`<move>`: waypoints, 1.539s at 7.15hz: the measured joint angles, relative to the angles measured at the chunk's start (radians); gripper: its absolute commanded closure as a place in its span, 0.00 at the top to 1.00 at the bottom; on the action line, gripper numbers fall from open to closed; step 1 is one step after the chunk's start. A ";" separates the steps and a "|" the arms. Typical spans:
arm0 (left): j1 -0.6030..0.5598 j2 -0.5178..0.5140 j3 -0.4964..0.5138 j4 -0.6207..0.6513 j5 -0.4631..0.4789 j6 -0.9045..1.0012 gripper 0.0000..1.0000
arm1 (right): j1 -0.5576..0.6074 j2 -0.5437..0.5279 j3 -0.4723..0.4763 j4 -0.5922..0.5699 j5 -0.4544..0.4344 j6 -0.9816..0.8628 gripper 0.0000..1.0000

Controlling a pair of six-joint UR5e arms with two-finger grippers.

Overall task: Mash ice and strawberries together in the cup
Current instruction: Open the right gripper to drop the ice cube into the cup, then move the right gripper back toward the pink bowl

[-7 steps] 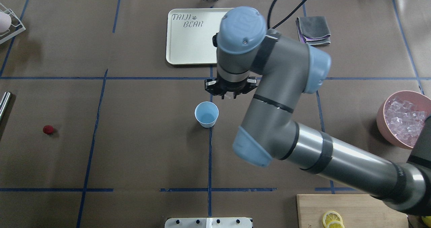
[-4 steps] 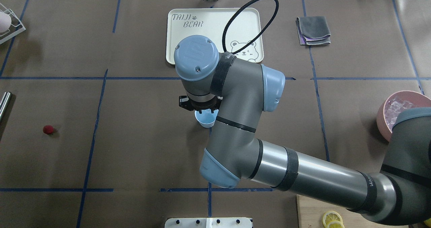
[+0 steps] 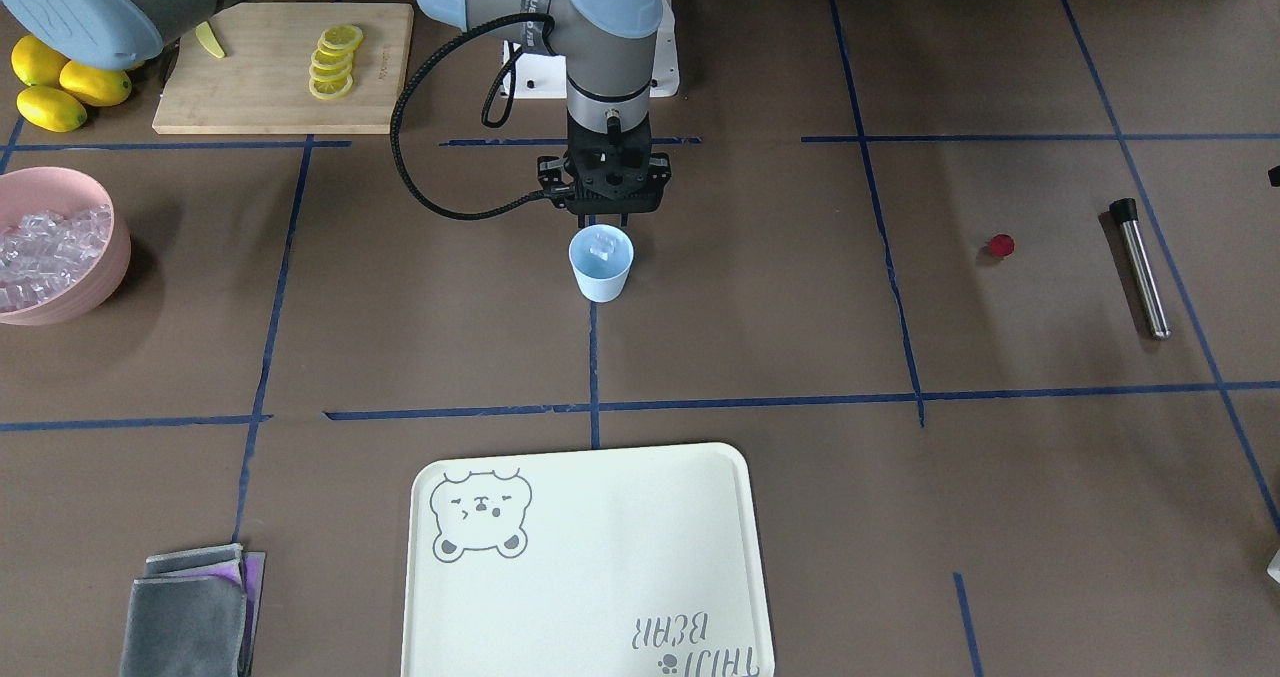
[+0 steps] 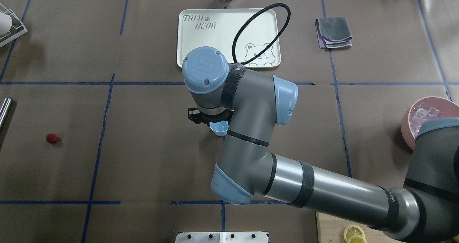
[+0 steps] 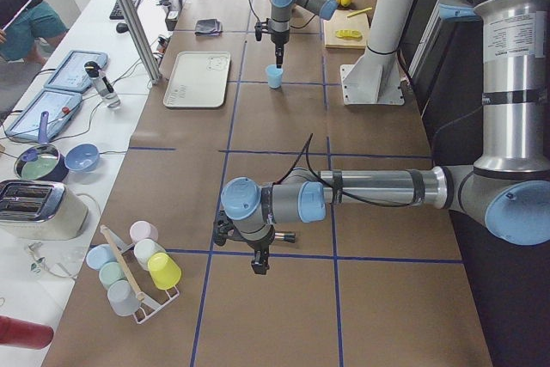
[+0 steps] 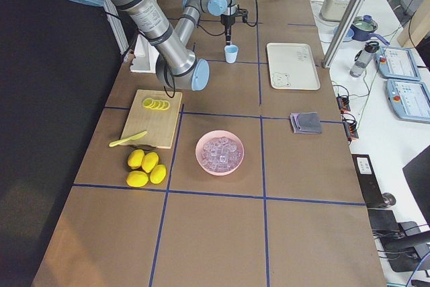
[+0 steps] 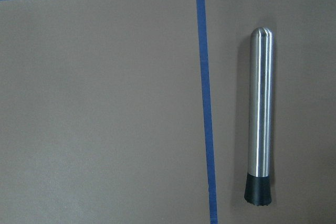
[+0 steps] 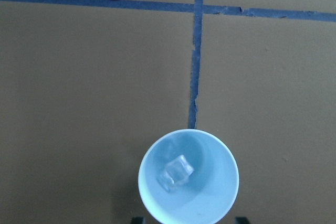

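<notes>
The pale-blue cup stands mid-table and holds one clear ice cube. It also shows in the overhead view. My right gripper hangs just above the cup's mouth, open and empty, with its fingertips over the opening. More ice fills the pink bowl. The red strawberry lies alone on the table, far toward my left side. My left gripper hovers over a steel muddler. I cannot tell whether it is open or shut.
A cream bear tray lies beyond the cup and a folded grey cloth beside it. A cutting board with lemon slices and whole lemons sit near the right arm's base. A rack of cups stands at the left end.
My right arm swung left and toward the robot, from beyond the cup to right over it. The cup was empty a second ago and now holds an ice cube.
</notes>
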 measured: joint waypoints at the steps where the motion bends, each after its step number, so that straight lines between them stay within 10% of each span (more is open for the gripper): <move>1: 0.001 0.000 0.001 0.000 0.000 -0.001 1.00 | 0.002 0.000 -0.002 0.012 -0.001 -0.003 0.98; 5: 0.001 0.000 0.002 0.002 -0.001 -0.002 1.00 | 0.119 -0.076 0.035 0.038 0.058 -0.161 0.98; 11: 0.003 0.001 0.003 0.003 -0.001 0.000 1.00 | 0.469 -0.648 0.345 0.162 0.289 -0.748 0.99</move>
